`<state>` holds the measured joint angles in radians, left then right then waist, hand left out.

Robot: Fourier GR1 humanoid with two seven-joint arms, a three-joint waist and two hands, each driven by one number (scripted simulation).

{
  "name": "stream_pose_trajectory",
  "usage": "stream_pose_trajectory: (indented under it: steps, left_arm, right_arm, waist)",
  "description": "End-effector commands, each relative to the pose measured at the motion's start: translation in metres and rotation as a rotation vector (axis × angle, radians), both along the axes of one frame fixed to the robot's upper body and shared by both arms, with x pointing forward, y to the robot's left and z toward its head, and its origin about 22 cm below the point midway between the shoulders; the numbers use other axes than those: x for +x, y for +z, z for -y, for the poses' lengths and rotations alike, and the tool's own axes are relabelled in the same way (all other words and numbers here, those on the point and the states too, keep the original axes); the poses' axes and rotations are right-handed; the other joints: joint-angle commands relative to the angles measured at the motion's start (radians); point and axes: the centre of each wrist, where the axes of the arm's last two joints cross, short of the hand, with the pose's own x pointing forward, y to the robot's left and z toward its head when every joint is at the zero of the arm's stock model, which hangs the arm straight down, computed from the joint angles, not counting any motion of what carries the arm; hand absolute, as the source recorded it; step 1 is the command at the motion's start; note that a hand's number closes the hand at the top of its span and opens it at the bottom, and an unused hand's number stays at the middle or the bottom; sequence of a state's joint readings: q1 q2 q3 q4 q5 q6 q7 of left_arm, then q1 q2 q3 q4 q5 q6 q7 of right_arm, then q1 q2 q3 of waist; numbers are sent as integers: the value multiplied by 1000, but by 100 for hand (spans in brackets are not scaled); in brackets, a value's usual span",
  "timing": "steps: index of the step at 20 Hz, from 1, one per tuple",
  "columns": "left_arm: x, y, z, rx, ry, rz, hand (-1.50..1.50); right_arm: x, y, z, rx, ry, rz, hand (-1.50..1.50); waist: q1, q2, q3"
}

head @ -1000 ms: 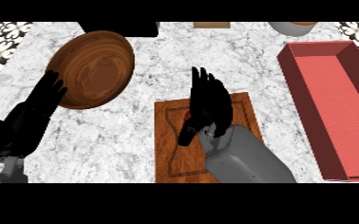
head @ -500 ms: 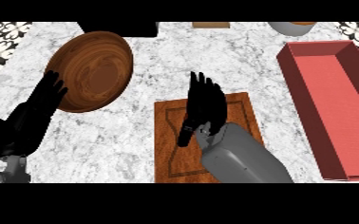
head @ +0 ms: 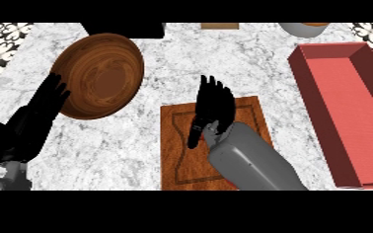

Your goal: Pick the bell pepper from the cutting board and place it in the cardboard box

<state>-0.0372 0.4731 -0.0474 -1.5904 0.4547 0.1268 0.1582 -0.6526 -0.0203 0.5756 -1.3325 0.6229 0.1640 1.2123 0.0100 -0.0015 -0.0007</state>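
A brown wooden cutting board [head: 178, 165] lies at the counter's front middle. My right hand [head: 215, 106] is over its upper half, open, with straight fingers pointing away from me and the thumb down at the left. No bell pepper shows; the hand and forearm hide the middle of the board. The red-walled box [head: 342, 98] stands along the right edge, apart from the hand, and nothing shows inside it. My left hand [head: 36, 121] rests open at the left, beside the wooden plate.
A round wooden plate [head: 102, 76] lies at the left, behind the left hand. Along the back edge are a dark block [head: 124, 28], a small brown object [head: 220, 25] and a grey bowl [head: 302, 28]. Marble counter lies between the board and the box.
My right hand has shifted slightly left and back toward me over the board, fingers still straight. The left hand has stayed where it was.
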Motion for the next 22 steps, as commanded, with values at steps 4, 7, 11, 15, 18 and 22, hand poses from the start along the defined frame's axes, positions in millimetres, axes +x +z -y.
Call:
stream_pose_trajectory:
  steps: [4, 7, 11, 15, 18, 22]
  left_arm:
    - [-9, 10, 9, -10, -16, -9, 0]
    - [-18, 6, 5, 0, 4, -8, 0]
    - [-8, 4, 13, -15, 0, -7, 0]
    - [-6, 16, 0, -20, 3, 6, 0]
    - [-12, 2, 8, -2, -4, 1, 0]
    - [3, 6, 2, -3, 11, 4, 0]
  right_arm:
    - [1, -5, -12, -92, -161, -113, -150]
    - [3, -16, -5, -96, -143, -146, -150]
    - [-9, -34, -7, -85, -151, -160, -150]
    - [7, -28, -1, -103, -170, -164, -150]
    - [2, -44, -4, -101, -173, -154, -150]
    - [3, -30, -8, -126, -151, -159, -150]
  waist:
    - [8, -2, 1]
    - [4, -2, 1]
    - [-1, -1, 1]
    - [-1, 0, 0]
    - [4, 2, 0]
    - [-5, 1, 0]
